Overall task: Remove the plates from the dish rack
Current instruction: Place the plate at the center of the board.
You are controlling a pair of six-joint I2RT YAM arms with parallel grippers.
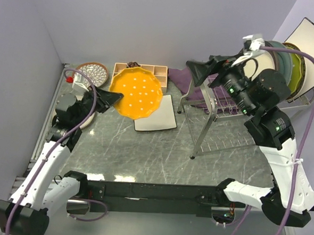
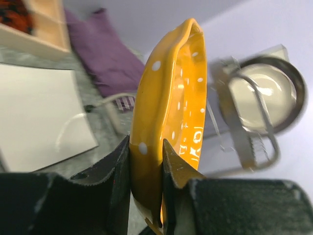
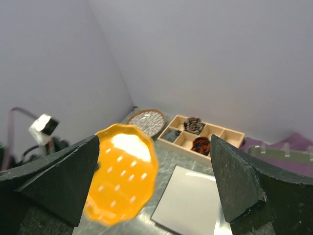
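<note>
An orange scalloped plate (image 1: 135,92) with white dots hangs tilted above the table's left half. My left gripper (image 1: 113,98) is shut on its left rim. In the left wrist view the rim of the orange plate (image 2: 171,98) sits pinched in the left gripper (image 2: 146,161). My right gripper (image 1: 198,72) stands open and empty, in the air at the left end of the silver dish rack (image 1: 216,108). Several plates (image 1: 288,67) stand upright at the rack's far right. From the right wrist, the right gripper (image 3: 154,142) points about level, across toward the orange plate (image 3: 120,176).
A white square plate (image 1: 156,115) lies flat on the marble table beneath the orange plate. A brown-rimmed petal plate (image 1: 93,73) lies at the back left. A wooden compartment tray (image 1: 149,70) and a purple cloth (image 1: 181,76) sit against the back wall.
</note>
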